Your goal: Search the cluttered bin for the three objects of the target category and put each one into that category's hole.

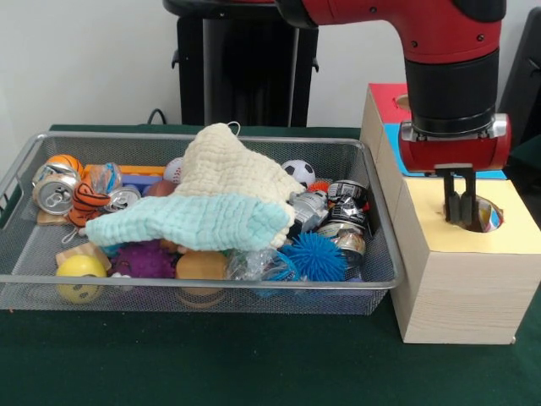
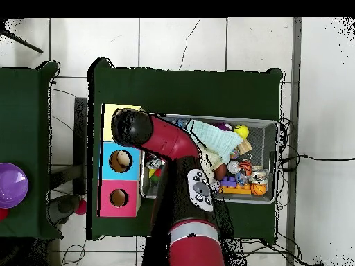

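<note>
The red and black arm's gripper hangs over the round dark hole in the yellow top of the pale wooden box, its fingers close together with a multicoloured fabric scrap at the hole's rim just beside them. I judge this delivery nearly done. No other patterned scrap shows in the silver wire-mesh bin to the left, where a cream waffle-weave cloth and mint-green cloth cover the clutter, so more searching is likely left.
</note>
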Robot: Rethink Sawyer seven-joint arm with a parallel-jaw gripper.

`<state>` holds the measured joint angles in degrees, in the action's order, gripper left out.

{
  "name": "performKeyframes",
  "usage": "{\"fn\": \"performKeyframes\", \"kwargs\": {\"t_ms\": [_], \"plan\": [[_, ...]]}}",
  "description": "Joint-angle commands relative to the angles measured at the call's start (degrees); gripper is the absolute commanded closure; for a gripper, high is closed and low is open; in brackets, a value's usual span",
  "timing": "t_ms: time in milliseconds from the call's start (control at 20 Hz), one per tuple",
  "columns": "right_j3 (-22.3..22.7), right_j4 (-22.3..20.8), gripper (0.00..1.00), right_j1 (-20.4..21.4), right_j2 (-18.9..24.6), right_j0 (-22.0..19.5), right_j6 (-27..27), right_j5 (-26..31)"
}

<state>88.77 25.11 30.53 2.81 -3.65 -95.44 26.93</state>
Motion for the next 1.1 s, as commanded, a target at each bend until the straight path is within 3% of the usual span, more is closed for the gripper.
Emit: {"fn": "performKeyframes", "kwargs": {"t_ms": [50,700,1100], "plan": [[7.85,3.45,1.0,-1.28,7.14,-2.32,-10.42,6.78],[13.65,6.46,1.0,1.24,12.77,-5.28,-9.15,5.71],[12.69,6.66,1.0,-0.92,14.17,-5.5,-9.54,-0.28]]}}
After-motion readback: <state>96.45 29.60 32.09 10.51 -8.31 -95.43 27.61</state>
